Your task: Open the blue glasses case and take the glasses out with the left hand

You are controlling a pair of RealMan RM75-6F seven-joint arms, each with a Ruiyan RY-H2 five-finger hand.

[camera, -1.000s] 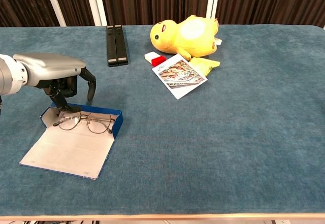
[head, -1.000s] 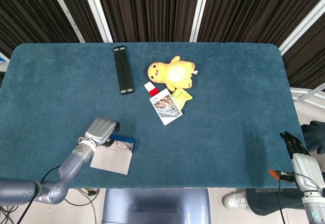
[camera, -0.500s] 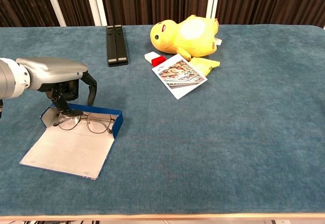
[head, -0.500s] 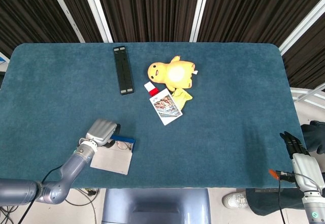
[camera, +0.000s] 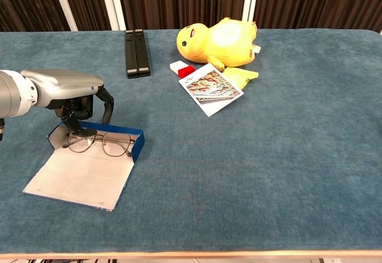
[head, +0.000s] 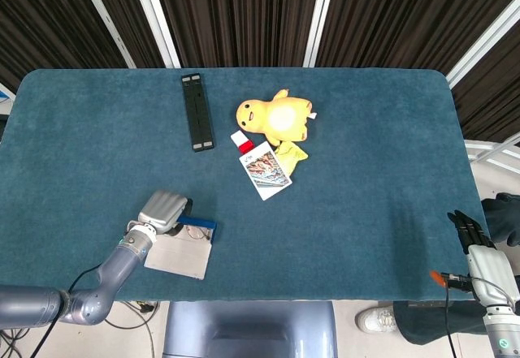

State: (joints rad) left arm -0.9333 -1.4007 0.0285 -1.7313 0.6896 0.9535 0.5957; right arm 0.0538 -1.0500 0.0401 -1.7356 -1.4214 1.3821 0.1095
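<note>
The blue glasses case (camera: 135, 144) lies open near the table's front left, its pale flap (camera: 77, 176) spread flat toward me. Thin-rimmed glasses (camera: 101, 144) lie inside it. My left hand (camera: 65, 84) hovers over the case's far left end with its fingers curled downward, the fingertips (camera: 74, 126) at the left lens rim. The glasses still rest in the case. In the head view the left hand (head: 162, 209) covers only the far left corner of the case (head: 180, 254). My right hand (head: 479, 248) hangs off the table's right front corner, its fingers straight and holding nothing.
A yellow plush toy (camera: 218, 39) lies at the back centre, with a booklet (camera: 212, 87) and a small red and white box (camera: 182, 68) in front of it. A black bar (camera: 136, 52) lies at the back left.
My left hand has sunk slightly toward the case and the glasses. The glasses, the case and the right hand have not moved.
</note>
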